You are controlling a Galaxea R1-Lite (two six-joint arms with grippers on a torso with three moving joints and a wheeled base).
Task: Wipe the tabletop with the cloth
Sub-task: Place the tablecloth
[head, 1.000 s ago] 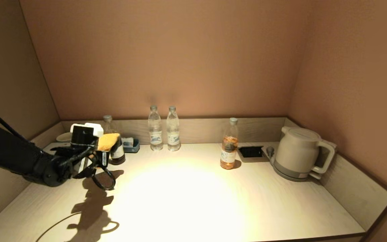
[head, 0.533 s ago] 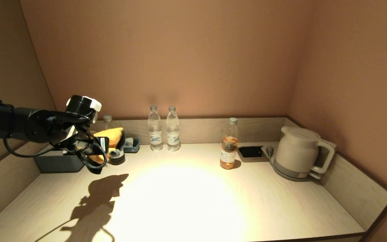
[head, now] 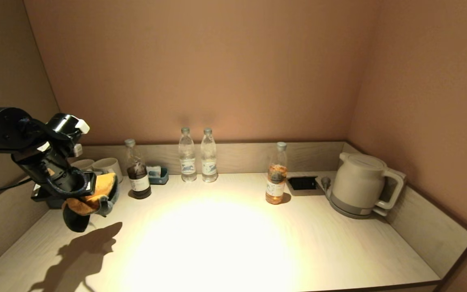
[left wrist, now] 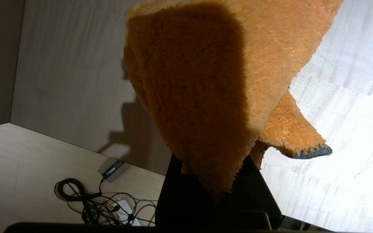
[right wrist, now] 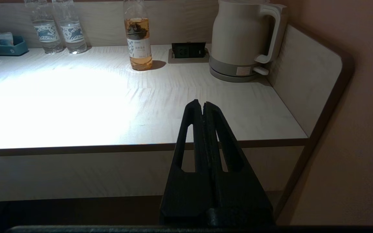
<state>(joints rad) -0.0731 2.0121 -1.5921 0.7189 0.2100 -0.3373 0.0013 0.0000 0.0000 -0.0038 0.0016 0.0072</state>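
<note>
The left arm reaches in from the left, wrist bent downward, above the bench's (head: 225, 243) left end. The left gripper (head: 80, 211) has its fingers clamped on the orange cloth (head: 95, 194), which hangs clear of the surface. The right gripper (right wrist: 203, 105), fingers pressed together, sits parked off the bench's front edge.

Dim warm scene; overexposed glare pool mid tabletop (head: 339, 243); sharp shadow left.
</note>
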